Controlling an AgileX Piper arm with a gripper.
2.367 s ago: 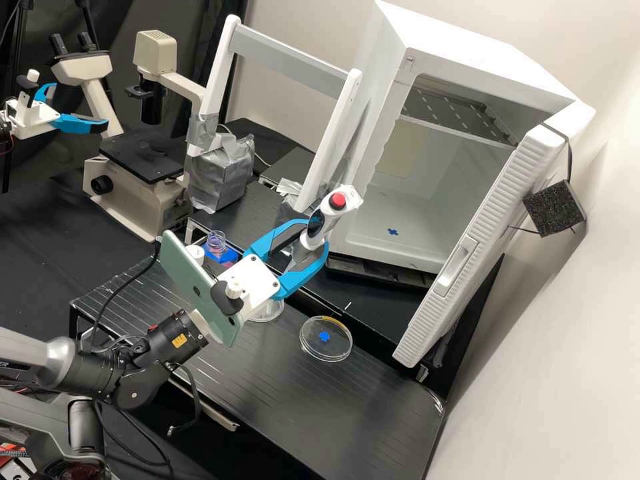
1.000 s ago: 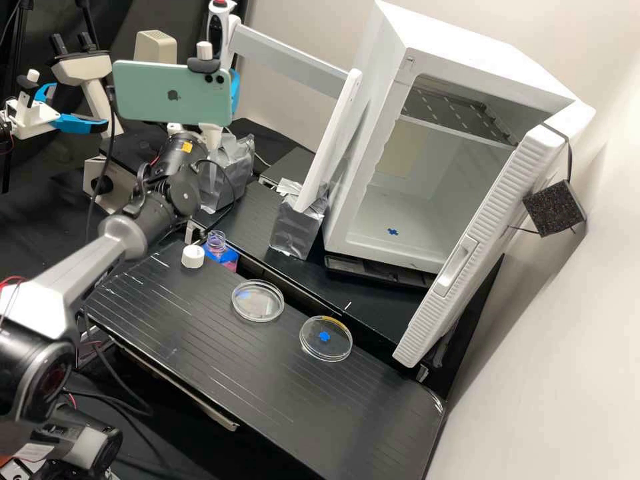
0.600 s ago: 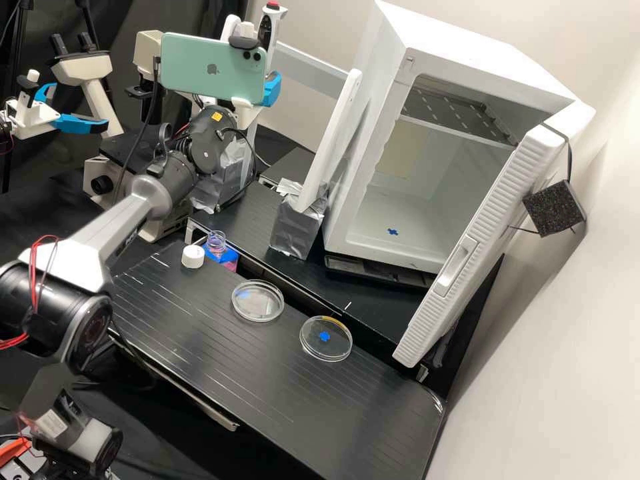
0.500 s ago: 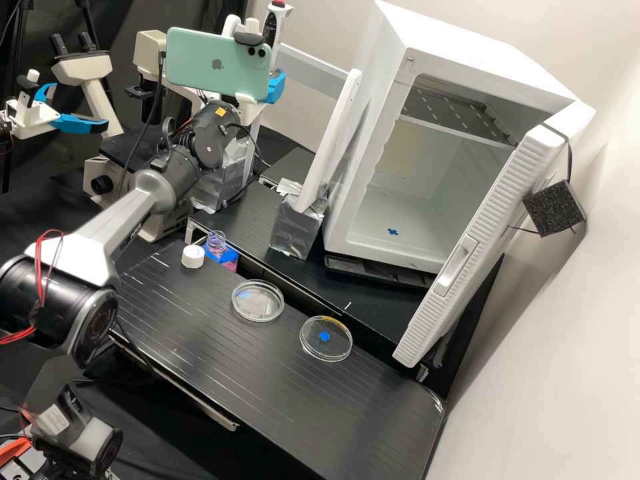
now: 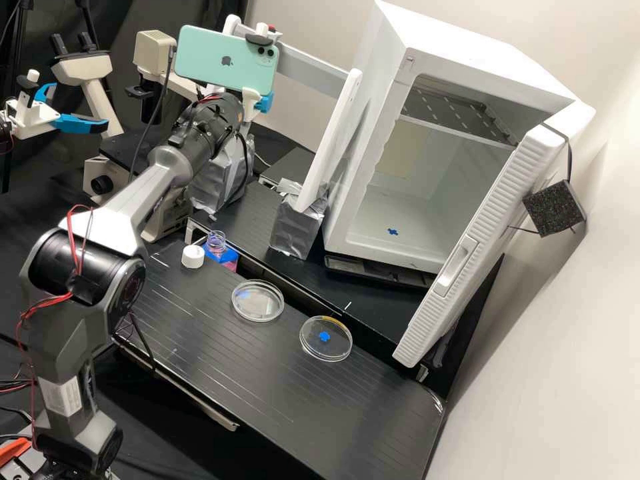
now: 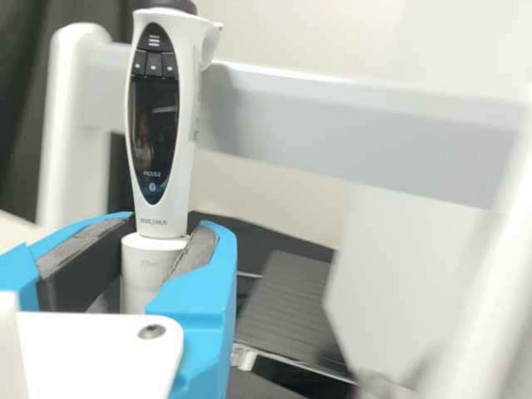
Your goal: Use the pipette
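Right, taking the high view as a clock and reading across, I find one beige microscope [image 5: 153,48] at ten o'clock. At nine sit one white cap [image 5: 193,256], on the black platform [image 5: 280,373], and one uncapped bottle [image 5: 217,242] just beside it. The platform carries two clear dishes: the first dish [image 5: 258,300] lies between seven and eight. Near twelve, slightly to the eleven side, I have my gripper [image 5: 265,102] behind one green phone [image 5: 223,60]. In the wrist view its two blue fingers [image 6: 199,291] are closed in on one pipette [image 6: 151,125], around the pale section below the handle, which stands nearly upright. One grey crossbar [image 5: 310,70] runs behind it, joining two white uprights [image 5: 333,140]; whether the pipette touches the bar, I can't tell. The second dish [image 5: 325,339] is at six. Finally, between one and two, one white cabinet [image 5: 467,40] has its one door [image 5: 493,220] open.
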